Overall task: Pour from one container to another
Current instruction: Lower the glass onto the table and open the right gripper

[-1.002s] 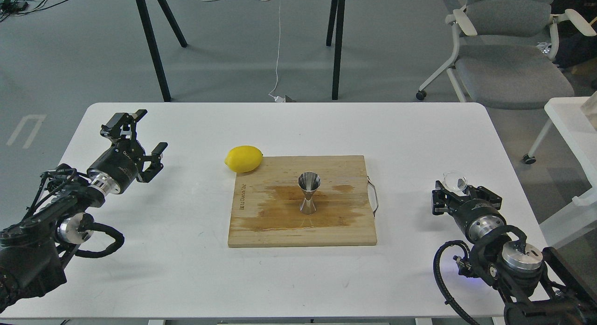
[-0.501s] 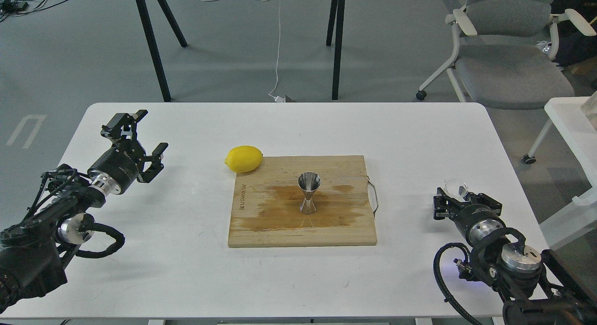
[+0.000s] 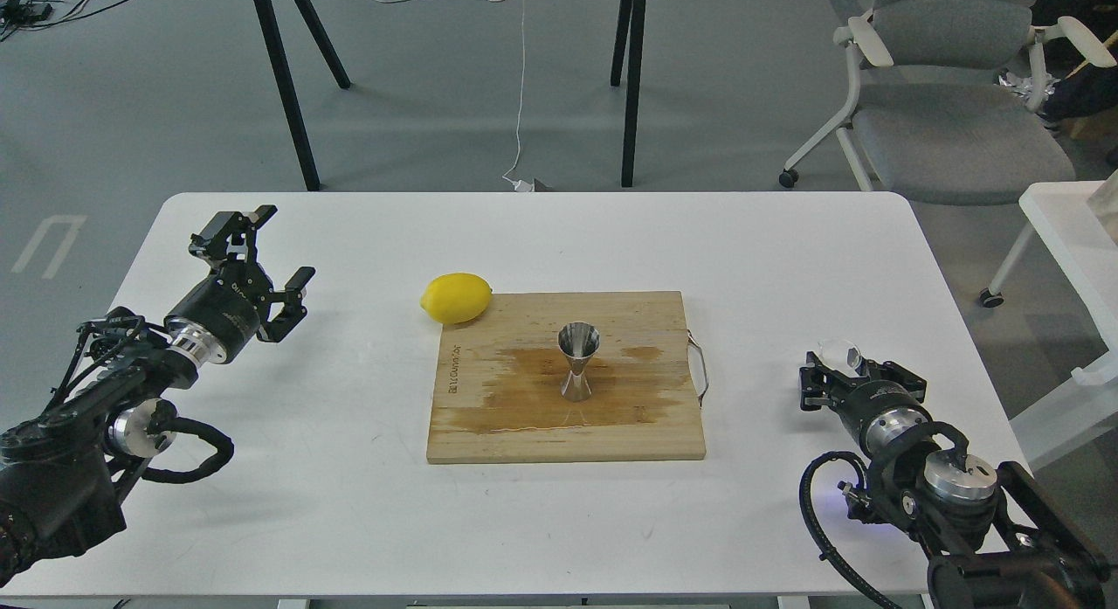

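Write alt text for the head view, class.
A steel jigger stands upright on a stained wooden board on a white table, a lemon touching the board's corner. The right pincer grips a clear glass cup; the left pincer is open.

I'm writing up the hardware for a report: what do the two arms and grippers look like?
Both arms are black with silver metal rings at the joints and looped black cables. The left gripper has blocky black fingers and faint white lettering on its body. The right gripper is similar, with a blue light near its arm's cable.

The wooden cutting board (image 3: 566, 377) carries a small dark brand mark along its left edge, but the letters are too small to read.
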### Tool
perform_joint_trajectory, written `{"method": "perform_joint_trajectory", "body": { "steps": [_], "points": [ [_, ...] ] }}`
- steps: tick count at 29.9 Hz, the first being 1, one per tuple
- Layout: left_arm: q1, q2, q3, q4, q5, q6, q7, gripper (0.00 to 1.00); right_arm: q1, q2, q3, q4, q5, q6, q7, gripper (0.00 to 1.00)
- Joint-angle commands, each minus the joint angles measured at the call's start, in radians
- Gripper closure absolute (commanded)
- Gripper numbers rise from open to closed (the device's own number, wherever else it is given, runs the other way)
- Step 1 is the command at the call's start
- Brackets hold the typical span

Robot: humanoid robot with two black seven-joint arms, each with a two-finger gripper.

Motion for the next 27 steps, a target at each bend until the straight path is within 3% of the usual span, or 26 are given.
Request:
{"method": "perform_joint_trajectory", "body": {
  "steps": [1,3,27],
  "points": [
    [0.001,0.0,0.0,0.002,0.0,0.0,0.0,0.01,-0.002,0.0,0.0,0.008,-0.001,0.0,0.0,0.15],
    [0.001,0.0,0.0,0.002,0.0,0.0,0.0,0.01,-0.002,-0.001,0.0,0.009,-0.001,0.0,0.0,0.04],
    [0.001,-0.013,0.0,0.023,0.0,0.0,0.0,0.01,-0.04,-0.032,0.0,0.149,-0.005,-0.008,0.0,0.03]
  ]
}}
